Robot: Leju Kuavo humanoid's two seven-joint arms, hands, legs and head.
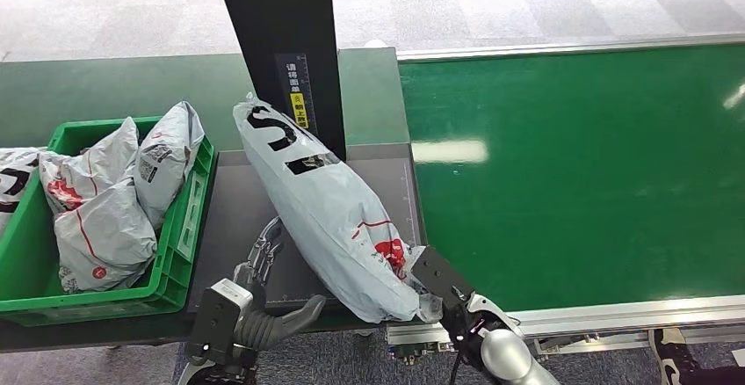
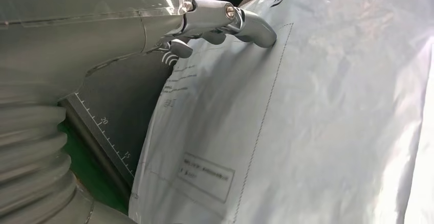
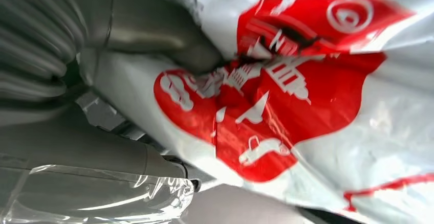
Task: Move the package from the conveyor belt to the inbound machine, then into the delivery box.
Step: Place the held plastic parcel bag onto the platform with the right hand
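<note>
- At the left edge of the head view, a green plastic crate (image 1: 189, 218) holds several filled grey-white poly mailer bags (image 1: 110, 200); judging by the task, this is the delivery box.
- Lower left of centre, the left hand (image 1: 259, 271) lies on the dark grey scale platform (image 1: 233, 214) of the inbound machine, just beside the package. In the left wrist view a fingertip (image 2: 258, 32) presses the film, but I cannot tell whether the fingers close on it.
- At centre, the long grey-white plastic mailer package with black lettering and a red print (image 1: 329, 209) lies diagonally on the platform, its upper end against the black upright scanner post (image 1: 281, 42) and its lower end overhanging the near edge.
- The package looks soft, light and slippery (the film wrinkles and sags around the contents), so it probably flops if lifted by one end; holding both flanks near the middle, or supporting it from beneath, looks safest.
- Right of centre at the bottom, the right hand (image 1: 435, 284) touches the lower end of the package at the red print; its thumb (image 3: 169, 35) digs into the film.
- On the right, the green conveyor belt (image 1: 580, 165) fills the frame.
</note>
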